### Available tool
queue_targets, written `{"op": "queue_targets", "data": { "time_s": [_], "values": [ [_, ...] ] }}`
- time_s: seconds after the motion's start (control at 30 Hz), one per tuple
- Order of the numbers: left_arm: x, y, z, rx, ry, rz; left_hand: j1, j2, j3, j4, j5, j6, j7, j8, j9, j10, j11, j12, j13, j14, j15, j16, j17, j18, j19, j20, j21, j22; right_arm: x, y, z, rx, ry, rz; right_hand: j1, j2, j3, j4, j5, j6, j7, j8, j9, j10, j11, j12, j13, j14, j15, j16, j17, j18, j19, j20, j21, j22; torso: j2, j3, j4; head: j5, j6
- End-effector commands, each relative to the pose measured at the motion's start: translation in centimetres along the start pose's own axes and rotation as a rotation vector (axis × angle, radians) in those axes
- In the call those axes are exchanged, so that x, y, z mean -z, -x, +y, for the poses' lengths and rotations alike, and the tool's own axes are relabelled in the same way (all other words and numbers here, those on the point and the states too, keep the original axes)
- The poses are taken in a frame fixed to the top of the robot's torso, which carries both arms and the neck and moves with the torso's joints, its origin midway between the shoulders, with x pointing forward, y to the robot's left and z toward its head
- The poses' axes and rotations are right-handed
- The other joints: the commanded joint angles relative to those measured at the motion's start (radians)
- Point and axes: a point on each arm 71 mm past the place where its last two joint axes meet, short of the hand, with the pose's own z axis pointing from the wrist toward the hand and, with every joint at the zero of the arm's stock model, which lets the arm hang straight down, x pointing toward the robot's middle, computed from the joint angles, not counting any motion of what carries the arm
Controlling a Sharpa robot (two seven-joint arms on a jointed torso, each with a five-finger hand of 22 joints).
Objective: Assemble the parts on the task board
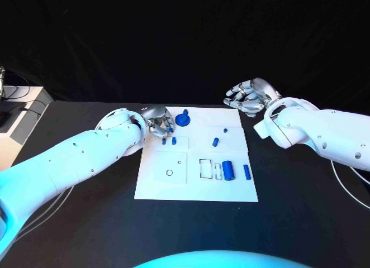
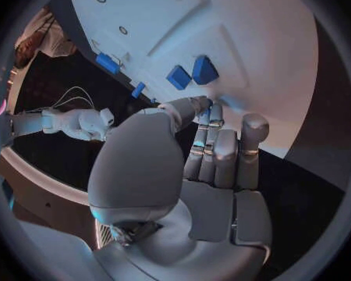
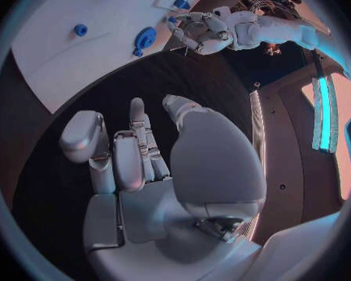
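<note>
Blue parts dot the white task board between both arms.

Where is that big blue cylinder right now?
In the head view, the blue cylinder lies on the white task board, toward its right side, between a rectangular slot and a thinner blue pin.

— What stood off the board?

— A black table carried everything, under a dark backdrop.

— Anything at its edge?

— Past the table's far left corner sat a pale cabinet with black cables trailing over its top. Something silvery stood at the picture's left edge there; I could not tell what it was.
</note>
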Motion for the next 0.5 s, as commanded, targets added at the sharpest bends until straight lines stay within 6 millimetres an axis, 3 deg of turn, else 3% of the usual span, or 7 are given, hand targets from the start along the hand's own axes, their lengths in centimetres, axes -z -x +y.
{"op": "queue_targets", "data": {
  "time_s": [0.03,0.5],
  "values": [
    [0.02,-0.37,-0.23,-0.011,-0.021,0.009,-0.006,-0.005,-0.003,-0.004,-0.004,-0.008,-0.001,-0.007,-0.004,-0.016,0.003,-0.007,0.001,-0.010,0.003,-0.006,-0.004,-0.002,-0.008,0.002,-0.007,-0.001,0.00,-0.06,0.15,0.006,0.017,0.002,-0.002,-0.007,0.003,0.003,0.003,-0.001,0.004,0.005,0.001,-0.003,-0.004,-0.003,-0.001,0.000,0.007,-0.005,-0.002,0.014,-0.002,0.005,-0.006,-0.001,0.000,0.0001,-0.0004,0.001,0.001],
    [0.03,-0.20,-0.17,-0.009,-0.010,-0.016,-0.013,-0.008,-0.009,-0.009,-0.004,-0.061,-0.005,-0.047,-0.022,-0.037,0.009,-0.005,0.011,-0.017,0.009,-0.003,-0.013,-0.001,-0.014,0.008,-0.012,-0.006,0.01,-0.06,0.11,0.002,0.013,0.003,-0.002,-0.007,0.003,0.003,0.003,-0.001,0.004,0.005,0.001,-0.003,-0.004,-0.003,-0.001,0.000,0.007,-0.005,-0.002,0.014,-0.002,0.005,-0.006,-0.001,0.000,-0.0002,0.0003,0.002,0.000]
  ]
}}
